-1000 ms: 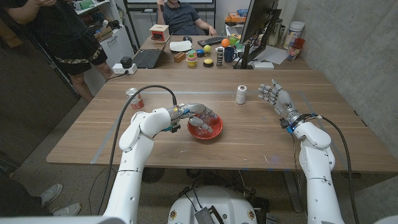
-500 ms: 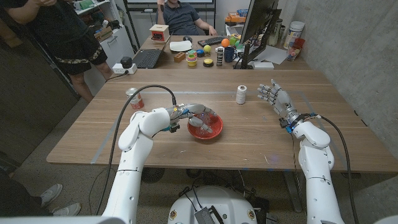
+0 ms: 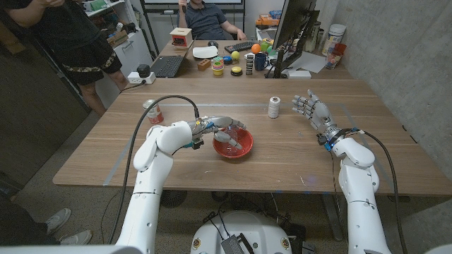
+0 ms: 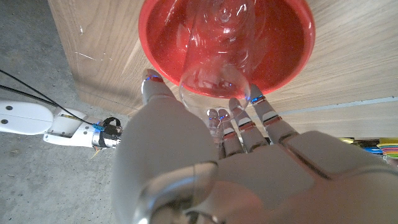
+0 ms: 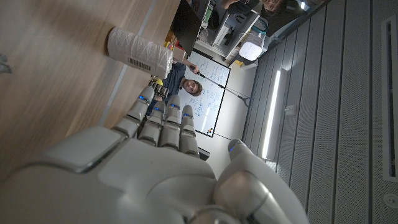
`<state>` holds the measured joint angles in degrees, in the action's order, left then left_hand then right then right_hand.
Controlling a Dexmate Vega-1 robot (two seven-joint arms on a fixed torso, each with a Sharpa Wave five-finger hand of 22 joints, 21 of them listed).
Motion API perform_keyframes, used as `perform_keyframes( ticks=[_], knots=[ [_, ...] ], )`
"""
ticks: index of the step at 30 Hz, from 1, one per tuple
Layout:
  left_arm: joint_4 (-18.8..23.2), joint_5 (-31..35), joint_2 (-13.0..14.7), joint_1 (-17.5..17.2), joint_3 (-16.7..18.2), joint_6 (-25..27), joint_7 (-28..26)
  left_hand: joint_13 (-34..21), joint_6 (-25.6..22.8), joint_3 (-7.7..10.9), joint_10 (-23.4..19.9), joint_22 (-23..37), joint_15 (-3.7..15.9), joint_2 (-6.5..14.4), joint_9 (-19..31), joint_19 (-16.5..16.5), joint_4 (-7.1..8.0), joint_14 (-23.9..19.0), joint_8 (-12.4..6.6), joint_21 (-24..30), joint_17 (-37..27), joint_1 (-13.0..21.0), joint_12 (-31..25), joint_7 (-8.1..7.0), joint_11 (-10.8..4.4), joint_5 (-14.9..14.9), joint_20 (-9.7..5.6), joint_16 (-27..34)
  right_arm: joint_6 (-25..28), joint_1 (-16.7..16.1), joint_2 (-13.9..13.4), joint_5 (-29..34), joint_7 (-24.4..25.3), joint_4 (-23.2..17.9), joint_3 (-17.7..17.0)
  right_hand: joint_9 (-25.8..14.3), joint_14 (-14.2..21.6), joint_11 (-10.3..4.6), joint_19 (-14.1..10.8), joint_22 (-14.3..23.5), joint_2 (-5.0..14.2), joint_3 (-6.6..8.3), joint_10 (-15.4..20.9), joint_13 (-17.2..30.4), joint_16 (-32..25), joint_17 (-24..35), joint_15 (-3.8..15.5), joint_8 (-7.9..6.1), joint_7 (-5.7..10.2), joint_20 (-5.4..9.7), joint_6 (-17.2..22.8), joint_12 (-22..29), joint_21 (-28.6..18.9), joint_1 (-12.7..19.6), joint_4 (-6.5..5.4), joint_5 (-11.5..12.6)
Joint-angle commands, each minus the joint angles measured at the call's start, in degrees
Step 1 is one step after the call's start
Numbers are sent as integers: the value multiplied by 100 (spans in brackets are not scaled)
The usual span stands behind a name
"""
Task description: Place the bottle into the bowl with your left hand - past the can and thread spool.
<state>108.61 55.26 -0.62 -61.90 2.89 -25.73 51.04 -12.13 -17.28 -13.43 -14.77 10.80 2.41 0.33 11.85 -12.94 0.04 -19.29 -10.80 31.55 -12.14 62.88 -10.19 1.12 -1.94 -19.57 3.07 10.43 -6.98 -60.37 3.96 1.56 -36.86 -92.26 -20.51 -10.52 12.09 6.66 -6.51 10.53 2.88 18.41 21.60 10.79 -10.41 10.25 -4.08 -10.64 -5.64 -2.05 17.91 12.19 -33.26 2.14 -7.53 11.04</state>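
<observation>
Over the last second my left hand [image 3: 220,125] has barely shifted at the near rim of the bowl [image 3: 244,150], and the bottle [image 3: 227,140] has stayed lying inside it; I judge the placing all but done, with only drawing back left. In the left wrist view my fingers [image 4: 264,121] curve around the bottle's [image 4: 214,74] base at the rim of the bowl [image 4: 292,62], but the hand has opened and no longer grasps it. The bottle is clear, thin plastic, ribbed and glossy; the bowl is smooth red plastic, round and shallow. The can [image 3: 153,111], a small red-and-white cylinder, and the thread spool [image 3: 274,107], wound white cord, stand farther off on the matte wood-grain tabletop [image 3: 296,152]. My right hand [image 3: 313,110] is raised, empty, fingers spread.
</observation>
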Motion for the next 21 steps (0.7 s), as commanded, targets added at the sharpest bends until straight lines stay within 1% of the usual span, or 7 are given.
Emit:
perform_keyframes(
  ticks=[1,3,8,13,16,17,21],
  knots=[
    [107,-54,-52,-19,37,4,-2,-32,32,-61,52,28,208,-15,32,26,28,28,-44,-15,-13,-65,-45,3,4,-28,-8,38,-7,-12,1,2,-6,-21,1,-18,21,27,-39,10,19,-35,23,9,-29,13,-20,-38,-16,11,12,42,9,-74,-16,50],
    [129,-27,-62,-44,44,-19,-77,-32,33,-67,48,29,209,-15,32,33,32,27,-48,-19,-14,-71,-51,4,9,-30,-12,44,-10,-11,1,-18,-22,-15,-3,-18,20,24,-39,10,17,-40,28,9,-29,13,-24,-37,-15,12,11,43,12,-76,-18,51],
    [209,-107,-97,-47,70,23,12,-31,38,-88,72,30,212,-15,31,38,48,34,-60,-23,-16,-96,-60,-1,6,-40,-18,57,0,-25,-9,-2,-22,-40,3,-17,22,21,-31,10,15,-48,24,9,-29,13,-27,-36,-18,7,7,42,21,-80,-22,54],
    [265,-83,-121,-75,74,-5,-67,-31,47,-114,87,31,203,-28,30,44,60,48,-68,-28,-16,-119,-69,9,8,-47,-23,65,-10,-30,8,-26,-16,-37,-5,-17,24,15,-34,10,14,-57,24,9,-29,12,-26,-37,-15,7,8,42,27,-83,-26,58],
    [305,-124,-120,-55,75,27,45,-30,78,-128,93,32,192,-34,29,59,68,55,-63,-35,-16,-134,-75,11,19,-52,-13,69,-14,-42,2,-31,-26,-50,-7,-17,23,17,-34,10,13,-60,24,9,-29,12,-21,-37,-18,8,10,41,30,-83,-28,59],
    [299,-215,-113,-12,76,86,229,-30,81,-132,92,32,196,-34,29,62,71,57,-64,-36,-16,-139,-77,11,16,-54,-10,71,-21,-46,-1,-19,-18,-56,-7,-17,24,19,-33,10,13,-63,21,9,-29,12,-25,-37,-18,7,8,40,32,-84,-29,60],
    [328,-268,-194,-63,126,105,128,-30,114,-153,99,33,209,-43,28,66,81,59,-62,-40,-15,-156,-85,17,19,-61,-22,79,-3,-52,-16,-4,-22,-65,0,-17,22,16,-33,10,12,-68,22,9,-28,12,-22,-38,-21,6,10,41,37,-85,-31,62]
  ],
)
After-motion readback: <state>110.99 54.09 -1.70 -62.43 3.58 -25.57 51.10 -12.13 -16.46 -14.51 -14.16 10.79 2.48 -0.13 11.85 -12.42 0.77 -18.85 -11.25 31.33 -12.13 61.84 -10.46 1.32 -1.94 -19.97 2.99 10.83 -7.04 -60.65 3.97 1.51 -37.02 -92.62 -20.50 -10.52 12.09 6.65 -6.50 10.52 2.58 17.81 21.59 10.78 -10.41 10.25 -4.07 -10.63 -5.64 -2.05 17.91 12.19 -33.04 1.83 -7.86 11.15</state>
